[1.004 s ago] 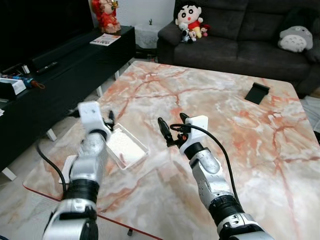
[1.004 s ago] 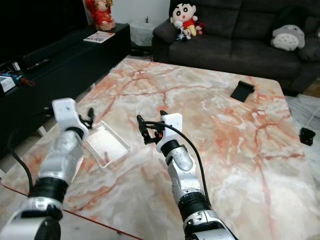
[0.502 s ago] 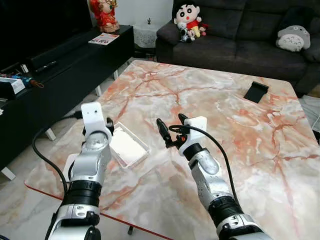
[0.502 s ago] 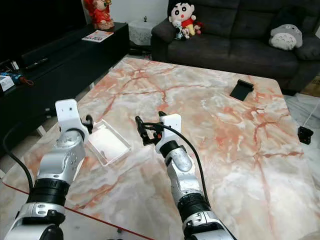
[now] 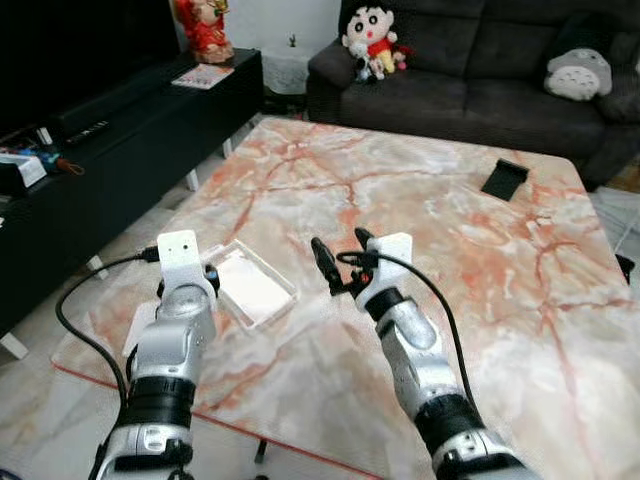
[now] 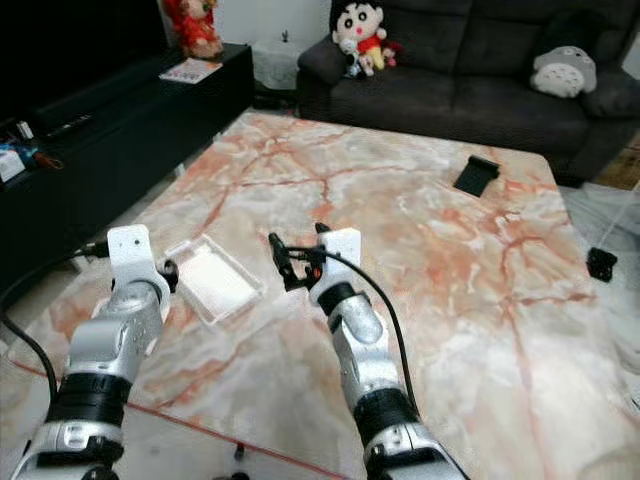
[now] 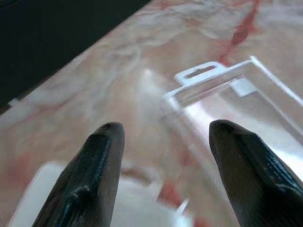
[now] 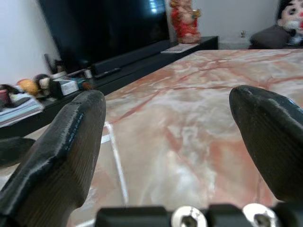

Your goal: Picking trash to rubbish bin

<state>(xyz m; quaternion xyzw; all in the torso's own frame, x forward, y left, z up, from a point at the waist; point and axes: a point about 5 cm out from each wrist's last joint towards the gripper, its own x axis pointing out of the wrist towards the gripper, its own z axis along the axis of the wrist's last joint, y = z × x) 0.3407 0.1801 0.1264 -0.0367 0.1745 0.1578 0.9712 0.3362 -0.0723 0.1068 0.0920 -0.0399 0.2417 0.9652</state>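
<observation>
Left wrist view shows the left end effector [image 7: 163,175] spread wide just short of the clear plastic package [image 5: 248,285] lying at the bench [image 5: 480,260] edge, seemingly lined up for grasping, while the right end effector [image 5: 340,262] hovers wide nearby.

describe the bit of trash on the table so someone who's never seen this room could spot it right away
Start at the big marble table with red veins, then go to its left edge nearest the black TV bench. The clear plastic package lies flat there, just ahead of the left end effector. It is see-through with a white hang tab, unlike the small black stand across the table.
</observation>
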